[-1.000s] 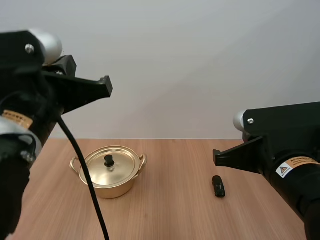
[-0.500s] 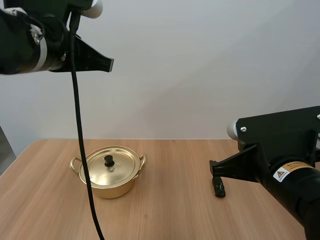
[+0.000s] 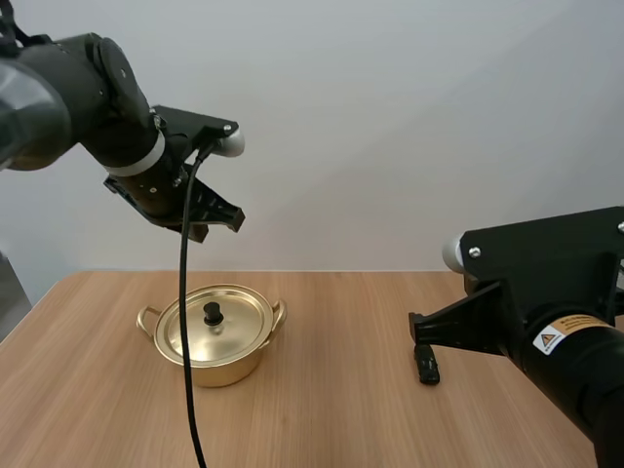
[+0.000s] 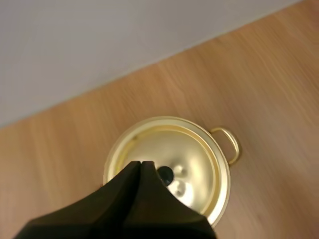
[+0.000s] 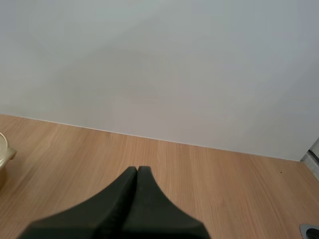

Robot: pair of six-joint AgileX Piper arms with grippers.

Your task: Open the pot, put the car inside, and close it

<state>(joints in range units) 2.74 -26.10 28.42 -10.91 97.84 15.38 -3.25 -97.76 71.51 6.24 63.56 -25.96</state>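
A golden pot (image 3: 213,336) with its lid (image 3: 214,324) on stands on the table's left half; the lid has a black knob (image 3: 212,312). My left gripper (image 3: 230,220) hangs well above the pot, fingers together. In the left wrist view the shut left gripper (image 4: 141,163) points down at the lid (image 4: 189,159), its tip next to the knob (image 4: 165,174). A small black toy car (image 3: 427,369) lies on the table's right half. My right gripper (image 3: 416,326) hovers well above the table, and shows as one shut wedge (image 5: 137,169) above bare wood.
The wooden table (image 3: 331,409) runs to a plain pale wall. One pot handle (image 5: 5,155) shows at the edge of the right wrist view. Open wood lies between pot and car.
My left arm has swung down from high up and now points its shut gripper at the pot. The right arm shifted slightly left and lower a second ago, then held still.
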